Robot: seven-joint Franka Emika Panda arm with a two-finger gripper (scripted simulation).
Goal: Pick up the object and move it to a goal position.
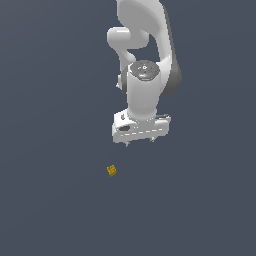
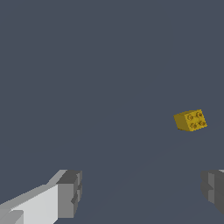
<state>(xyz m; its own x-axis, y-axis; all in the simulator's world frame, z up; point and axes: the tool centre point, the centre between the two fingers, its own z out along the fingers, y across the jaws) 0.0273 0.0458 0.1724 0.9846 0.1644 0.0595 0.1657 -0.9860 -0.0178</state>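
The object is a tiny yellow-gold cube with faint darker marks, lying on the flat dark grey floor. In the wrist view the cube shows four small round studs on one face. My white gripper hangs above the floor, up and toward the exterior view's right of the cube, apart from it. Its two short fingertips point down with a wide gap. In the wrist view the gripper is open and empty, with one grey finger and the other finger far apart.
The white arm rises behind the gripper to the top of the exterior view. The dark grey floor fills the rest of both views.
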